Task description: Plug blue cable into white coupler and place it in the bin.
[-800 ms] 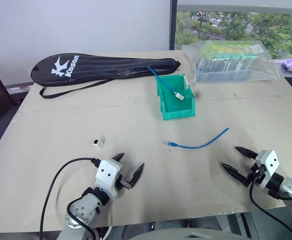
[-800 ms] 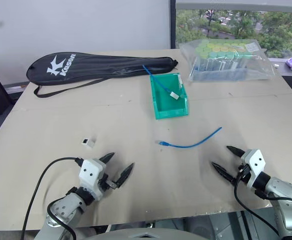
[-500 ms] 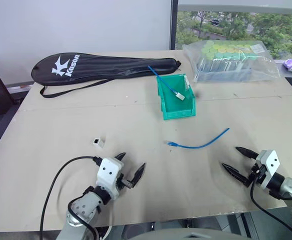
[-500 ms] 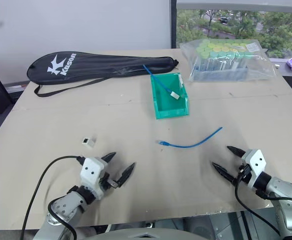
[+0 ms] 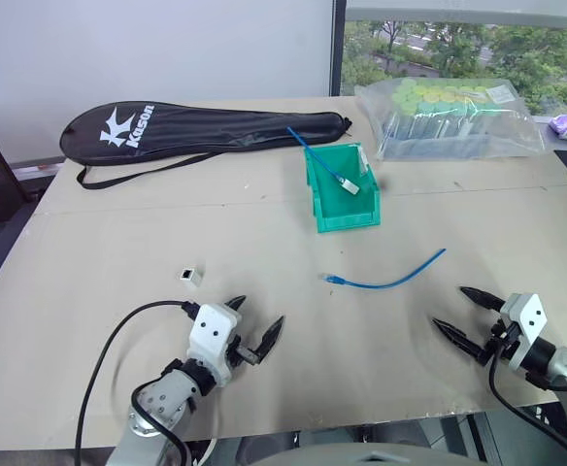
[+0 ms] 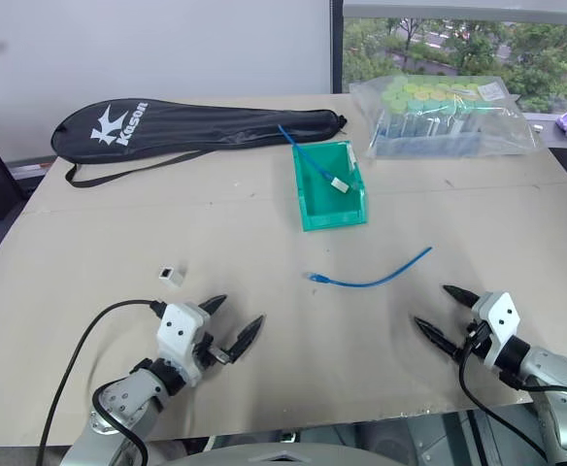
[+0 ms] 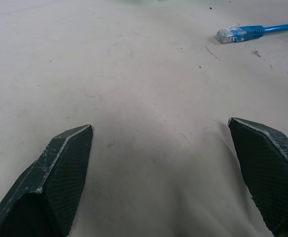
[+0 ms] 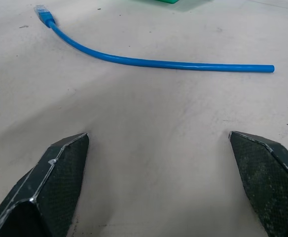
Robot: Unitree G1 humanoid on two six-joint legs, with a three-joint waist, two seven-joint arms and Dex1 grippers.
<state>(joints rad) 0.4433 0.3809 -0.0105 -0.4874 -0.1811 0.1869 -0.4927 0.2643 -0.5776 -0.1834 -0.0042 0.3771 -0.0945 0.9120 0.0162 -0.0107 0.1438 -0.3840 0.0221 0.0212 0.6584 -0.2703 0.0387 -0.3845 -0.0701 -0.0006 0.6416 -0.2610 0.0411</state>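
The curved blue cable [image 5: 390,280] lies loose on the table's middle, its clear plug [image 7: 230,34] at the left end. The white coupler [image 5: 190,277] sits alone to the left, socket facing up. Behind them stands the green bin [image 5: 342,189], which holds another blue cable with a white block. My left gripper [image 5: 254,330] rests open low at the front, right of and nearer than the coupler. My right gripper [image 5: 468,313] is open at the front right, just short of the cable [image 8: 159,61]. Neither holds anything.
A black racket bag [image 5: 191,131] lies along the back left. At the back right is a clear plastic bag of green-capped items [image 5: 453,116]. The table's front edge [image 5: 361,419] runs right under both grippers.
Both grippers have held still; they stay open. Cable, coupler and bin are where they were.
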